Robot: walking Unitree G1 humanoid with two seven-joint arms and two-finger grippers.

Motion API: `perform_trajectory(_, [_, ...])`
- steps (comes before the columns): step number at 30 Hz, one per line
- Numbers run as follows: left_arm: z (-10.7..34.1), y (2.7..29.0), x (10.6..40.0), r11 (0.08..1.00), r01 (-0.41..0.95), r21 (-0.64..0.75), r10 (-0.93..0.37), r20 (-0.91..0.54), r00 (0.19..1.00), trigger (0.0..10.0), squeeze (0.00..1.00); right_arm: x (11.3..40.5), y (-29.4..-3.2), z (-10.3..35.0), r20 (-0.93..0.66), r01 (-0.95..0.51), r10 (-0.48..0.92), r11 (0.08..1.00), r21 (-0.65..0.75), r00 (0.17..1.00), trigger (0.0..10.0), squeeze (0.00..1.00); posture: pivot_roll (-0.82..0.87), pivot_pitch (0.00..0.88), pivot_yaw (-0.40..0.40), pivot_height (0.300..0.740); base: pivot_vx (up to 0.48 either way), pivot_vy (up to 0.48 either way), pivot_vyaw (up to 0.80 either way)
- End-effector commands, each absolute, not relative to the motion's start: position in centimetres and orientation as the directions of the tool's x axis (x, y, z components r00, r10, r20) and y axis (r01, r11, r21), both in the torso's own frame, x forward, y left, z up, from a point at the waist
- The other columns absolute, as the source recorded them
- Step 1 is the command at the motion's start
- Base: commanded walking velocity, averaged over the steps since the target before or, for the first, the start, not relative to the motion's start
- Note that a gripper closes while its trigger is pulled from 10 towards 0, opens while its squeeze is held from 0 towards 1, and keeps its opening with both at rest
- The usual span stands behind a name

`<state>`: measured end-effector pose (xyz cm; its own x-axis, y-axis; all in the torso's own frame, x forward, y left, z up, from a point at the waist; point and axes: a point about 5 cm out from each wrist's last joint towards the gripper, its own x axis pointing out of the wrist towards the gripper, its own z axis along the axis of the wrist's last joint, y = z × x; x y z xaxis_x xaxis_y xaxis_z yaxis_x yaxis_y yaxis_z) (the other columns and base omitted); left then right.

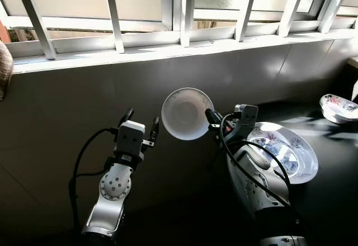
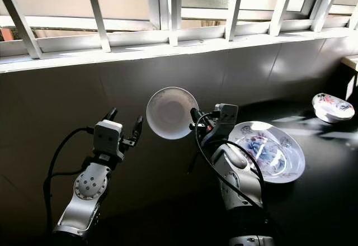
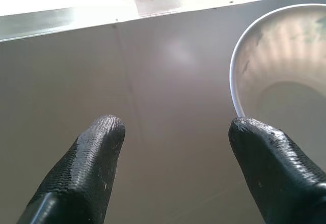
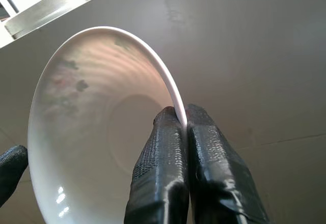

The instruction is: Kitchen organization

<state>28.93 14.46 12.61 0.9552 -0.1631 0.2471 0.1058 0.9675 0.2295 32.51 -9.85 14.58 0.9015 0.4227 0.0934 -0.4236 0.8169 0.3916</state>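
A small white bowl [image 1: 187, 113] hangs in the air, tipped on its side with its hollow facing me. My right gripper [image 1: 211, 118] is shut on its right rim; in the right wrist view both fingers [image 4: 175, 147] pinch the thin edge of the bowl [image 4: 86, 122]. My left gripper [image 1: 141, 124] is raised just left of the bowl, open and holding nothing. In the left wrist view its fingertips [image 3: 104, 132] stand wide apart, with the bowl's rim [image 3: 235, 81] close beside one of them.
A large flowered plate [image 1: 299, 156] lies on the dark counter [image 1: 335, 201] behind my right arm. A smaller flowered bowl [image 1: 338, 107] sits at the far right. A grey tiled wall [image 1: 67, 112] rises ahead under a barred window [image 1: 179, 11].
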Motion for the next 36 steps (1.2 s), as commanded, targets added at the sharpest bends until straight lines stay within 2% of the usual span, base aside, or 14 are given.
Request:
perform_trajectory(1, [12.75, 13.91, 28.82, 0.966, 0.12, 0.228, -0.178, 0.254, 0.951, 10.0, 0.0, 32.56, -10.7, 15.12, 0.115, -0.412, 0.399, 0.834, 0.366, 0.91, 0.0, 0.0, 0.1, 0.0, -0.024, 0.74, 0.0, 0.0, 0.8])
perform_trajectory(36, [12.73, 13.95, 29.08, 0.968, 0.112, 0.226, -0.168, 0.245, 0.955, 10.0, 0.0, 32.72, -10.36, 15.36, 0.135, -0.4, 0.377, 0.869, 0.29, 0.916, 0.0, 0.0, 0.1, 0.0, -0.019, 0.74, 0.0, 0.014, 0.8])
